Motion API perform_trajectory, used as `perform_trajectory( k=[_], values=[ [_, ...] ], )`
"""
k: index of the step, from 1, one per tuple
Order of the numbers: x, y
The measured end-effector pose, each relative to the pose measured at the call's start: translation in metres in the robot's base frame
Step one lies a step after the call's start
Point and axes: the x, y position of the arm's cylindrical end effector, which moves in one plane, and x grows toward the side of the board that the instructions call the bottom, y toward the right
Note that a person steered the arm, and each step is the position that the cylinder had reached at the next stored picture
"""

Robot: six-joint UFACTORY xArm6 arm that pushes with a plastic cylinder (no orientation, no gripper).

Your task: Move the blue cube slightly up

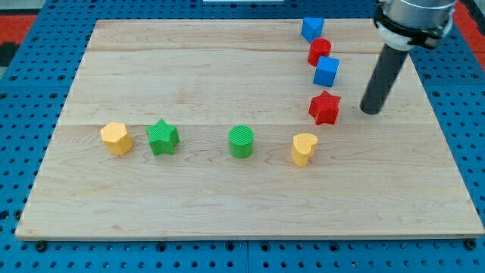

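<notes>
The wooden board holds every block. The blue cube sits at its one-o'clock area, between a red block and red star. My tip, a bare rod with no claw, stands at the cube's four o'clock, apart.

My tip stands on the bench at the view's right, with open wood on its right out to the edge. On its left, near but apart, a column blocks the way: the red star, the blue cube, a red block and a blue block, set close together with only narrow gaps. Lower down, a yellow heart, green cylinder, green star and yellow block form a spaced row. Open lanes run above and below that row.
</notes>
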Motion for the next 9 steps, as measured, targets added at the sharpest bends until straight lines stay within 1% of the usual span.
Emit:
perform_trajectory(
  k=[1, 2, 3, 4, 5, 6, 8, 9],
  values=[
    [-0.049, 0.004],
    [-0.067, -0.025],
    [-0.068, -0.106],
    [-0.086, -0.165],
    [-0.099, -0.169],
    [-0.080, -0.166],
    [-0.134, -0.148],
    [-0.133, -0.136]
  ],
)
